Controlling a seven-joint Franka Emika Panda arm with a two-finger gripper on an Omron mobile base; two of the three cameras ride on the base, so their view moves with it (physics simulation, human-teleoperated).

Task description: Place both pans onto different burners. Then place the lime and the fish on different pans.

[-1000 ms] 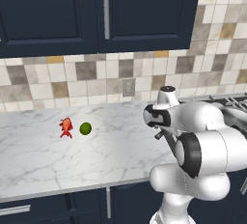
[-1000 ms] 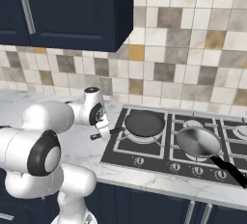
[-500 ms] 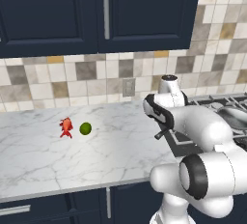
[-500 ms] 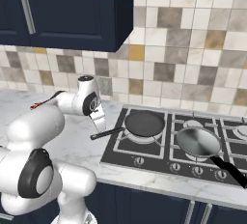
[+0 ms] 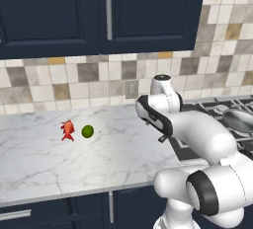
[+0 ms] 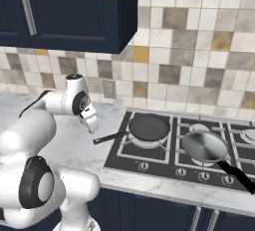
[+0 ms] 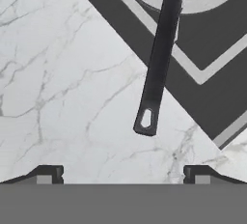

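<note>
The gripper (image 7: 123, 172) is hanging wide open over the marble counter (image 5: 44, 159), its two dark fingertips (image 7: 48, 174) spread far apart and holding nothing. In the hand view, the long black handle (image 7: 157, 68) of the black pan (image 6: 148, 126) is running from twelve o'clock down toward the centre, its end with the hanging hole lying just above the open tips and apart from them.

In the right base view the black pan is sitting on the near-left burner (image 6: 148, 140) of the cooktop (image 6: 149, 163), its handle sticking out toward nine o'clock over the counter, and the gripper (image 6: 91, 121) is hovering just beside the handle's end. The grey pan (image 6: 205, 146) is resting on the burner at three o'clock from the black one.

In the left base view the fish (image 5: 67, 130) and the lime (image 5: 87, 131) are lying near each other on the counter, the fish at nine o'clock from the lime, both well apart from the arm (image 5: 197, 134).
</note>
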